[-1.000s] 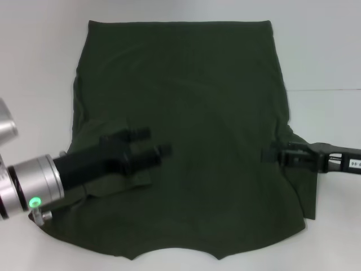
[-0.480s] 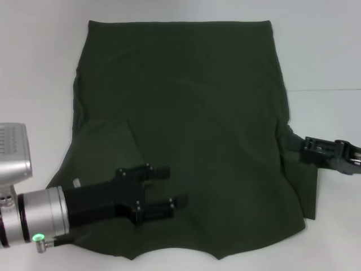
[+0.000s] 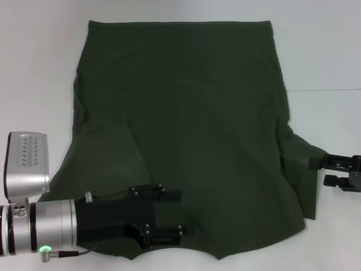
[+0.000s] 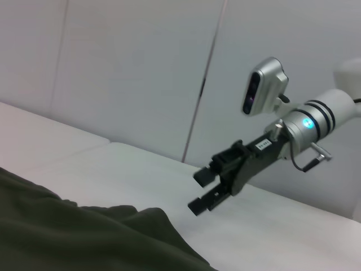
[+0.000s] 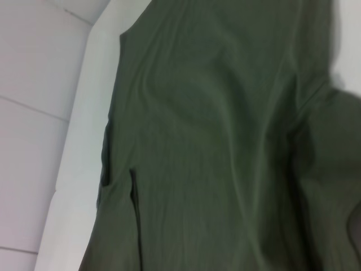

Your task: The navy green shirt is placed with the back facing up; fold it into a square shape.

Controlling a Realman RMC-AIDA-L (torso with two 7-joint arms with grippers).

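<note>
Folding Barely Begun: Shirt Lies Nearly Flat

Spreading back-up across the white table [image 3: 327,51], the shirt [image 3: 186,113] has only the left sleeve turned inward, the right one sticking out past the side; the body itself shows no fold, so the square is judged far off, with side and lengthwise folds remaining. The left gripper [image 3: 171,213] hangs over the shirt's near edge, close to the collar, its fingers parted and holding nothing. The right gripper [image 3: 334,171] sits just beyond the shirt's right edge, beside the sleeve that still sticks out, fingers likewise apart and empty.
</note>
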